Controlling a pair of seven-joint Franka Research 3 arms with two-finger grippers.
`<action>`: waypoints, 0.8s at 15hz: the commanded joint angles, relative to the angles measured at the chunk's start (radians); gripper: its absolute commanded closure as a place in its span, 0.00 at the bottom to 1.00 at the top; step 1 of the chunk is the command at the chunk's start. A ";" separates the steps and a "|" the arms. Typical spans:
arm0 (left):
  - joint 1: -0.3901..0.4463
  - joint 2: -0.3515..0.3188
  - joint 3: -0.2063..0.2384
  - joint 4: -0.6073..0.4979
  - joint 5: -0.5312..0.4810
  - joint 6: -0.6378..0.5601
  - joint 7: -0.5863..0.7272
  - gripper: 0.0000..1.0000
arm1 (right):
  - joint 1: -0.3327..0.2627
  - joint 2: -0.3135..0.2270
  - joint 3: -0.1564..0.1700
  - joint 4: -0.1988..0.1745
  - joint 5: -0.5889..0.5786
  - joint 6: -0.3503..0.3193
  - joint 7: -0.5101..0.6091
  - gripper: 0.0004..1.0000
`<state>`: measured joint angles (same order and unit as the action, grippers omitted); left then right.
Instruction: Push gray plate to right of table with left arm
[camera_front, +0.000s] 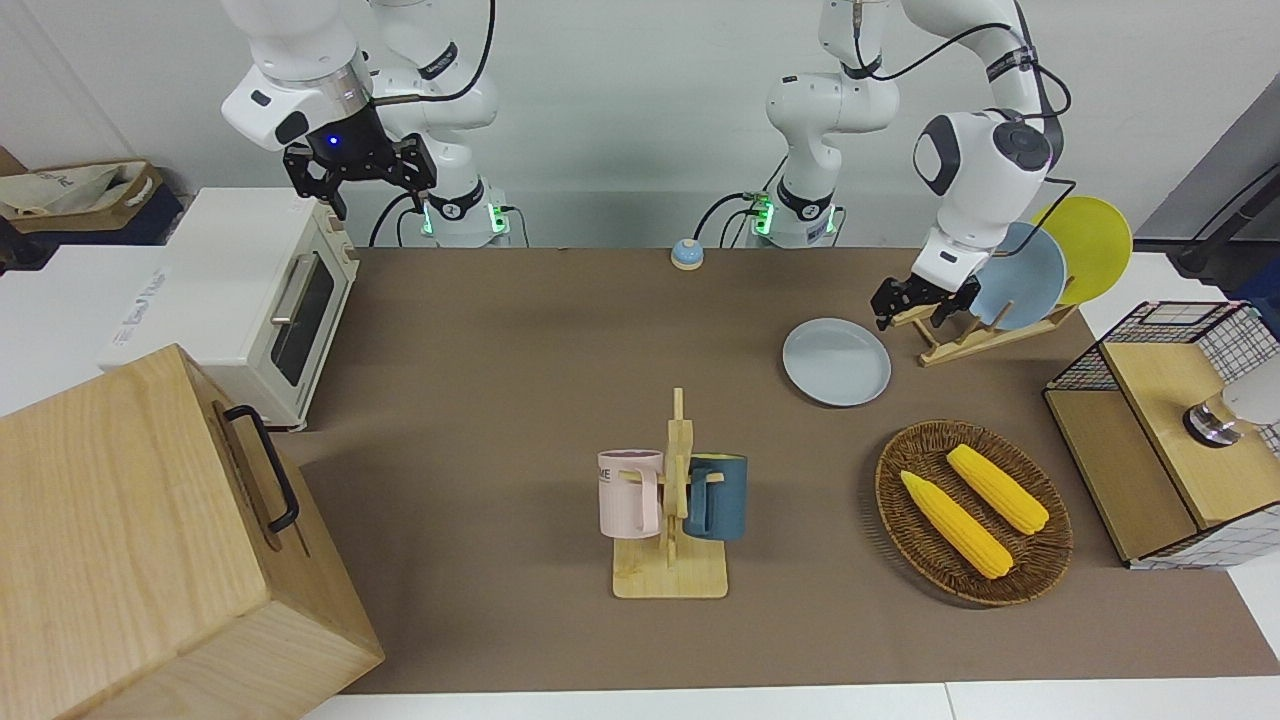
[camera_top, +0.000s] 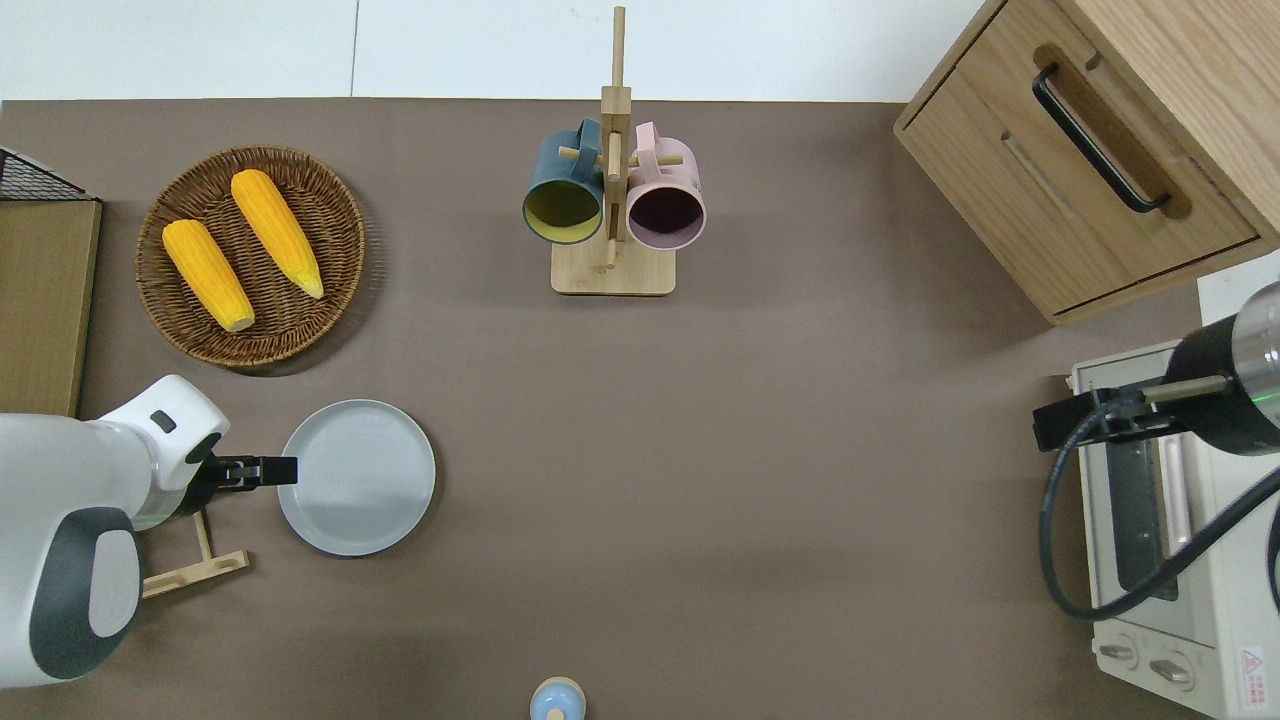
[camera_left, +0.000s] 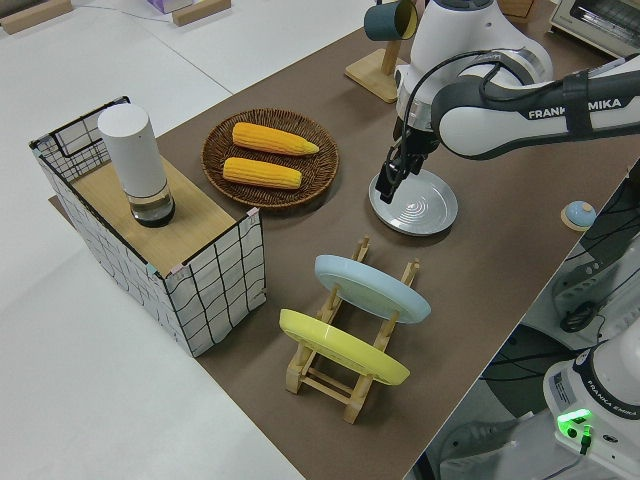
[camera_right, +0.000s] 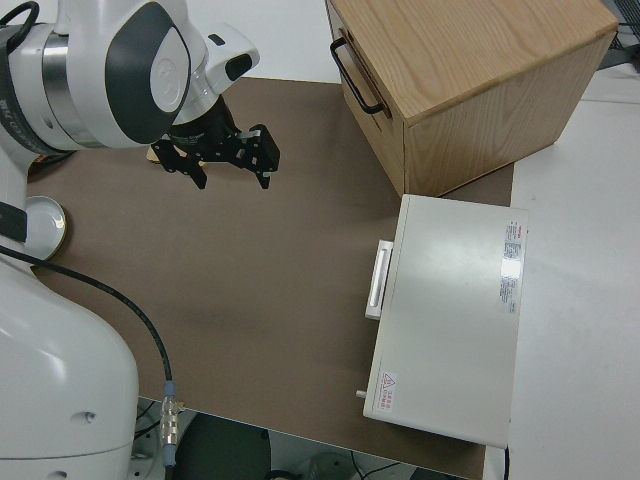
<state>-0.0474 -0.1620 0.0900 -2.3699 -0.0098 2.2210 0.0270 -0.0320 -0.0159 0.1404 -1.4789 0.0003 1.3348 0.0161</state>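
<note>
Left gripper (camera_top: 285, 469) sits low at the rim of the gray plate (camera_top: 360, 478), on the plate's edge toward the left arm's end of the table (camera_top: 760, 480); its fingers are spread wide open. The plate lies flat on the table, nearer to the robots than the wicker basket (camera_top: 345, 235) and just beside the wooden plate rack (camera_front: 985, 335). It looks stiff, light and likely to slide easily; contact belongs low on the rim. The left arm (camera_front: 985, 165) reaches down steeply, wrist bent toward the plate. The right arm is parked.
</note>
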 joint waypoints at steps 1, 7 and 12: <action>0.003 -0.021 -0.001 -0.097 0.002 0.106 0.017 0.00 | -0.020 -0.002 0.016 0.009 0.004 -0.016 0.012 0.02; 0.004 0.013 -0.001 -0.186 0.002 0.239 0.021 0.00 | -0.019 -0.002 0.016 0.009 0.004 -0.016 0.012 0.02; 0.009 0.055 -0.001 -0.201 0.002 0.301 0.036 0.00 | -0.020 -0.002 0.016 0.009 0.004 -0.016 0.013 0.02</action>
<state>-0.0467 -0.1247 0.0899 -2.5532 -0.0098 2.4739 0.0434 -0.0320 -0.0159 0.1404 -1.4789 0.0003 1.3348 0.0161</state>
